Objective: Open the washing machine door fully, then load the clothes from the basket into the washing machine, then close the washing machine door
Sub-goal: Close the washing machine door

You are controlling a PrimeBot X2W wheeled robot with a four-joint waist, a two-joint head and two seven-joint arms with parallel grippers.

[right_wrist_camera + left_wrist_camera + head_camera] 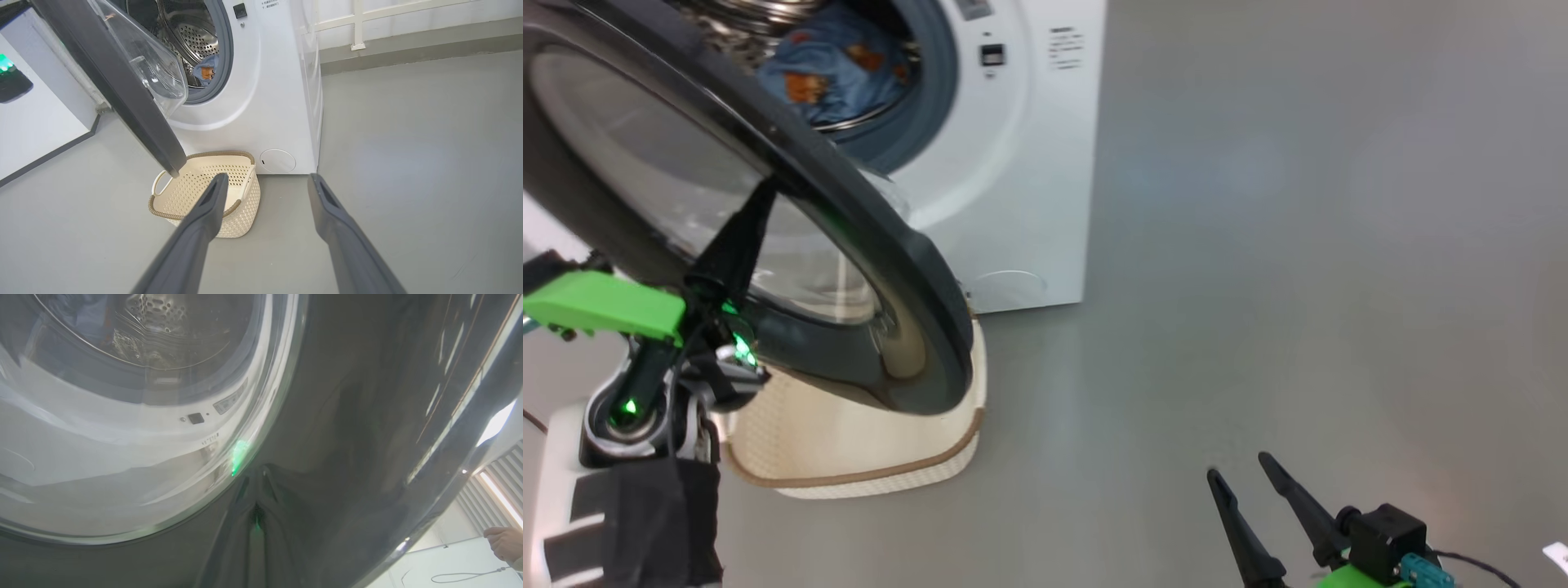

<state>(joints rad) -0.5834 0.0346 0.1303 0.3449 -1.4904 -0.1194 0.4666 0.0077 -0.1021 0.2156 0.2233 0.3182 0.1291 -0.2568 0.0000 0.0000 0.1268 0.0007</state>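
Note:
The washing machine door [882, 245], a glossy black ring around domed glass, stands partly open across the white washing machine [1021, 163]. My left gripper [760, 200] is shut, its fingertips pressed against the door's outer face near the glass edge; the left wrist view has the left gripper [257, 498] right on the door's black ring [347, 416]. Light blue clothes [837, 69] with orange faces lie in the drum, the same clothes [207, 71] showing beyond the door [122, 81]. The cream basket [245, 196] sits on the floor below the door, nothing inside. My right gripper [1239, 465] hangs open over bare floor, its fingers [204, 216] wide apart.
Grey floor stretches to the right of the machine [265, 102]. A low wall with a white railing [359, 24] runs behind. A white panel [36, 130] stands left of the door. A person's hand [504, 543] holding a thin cable shows past the door's edge.

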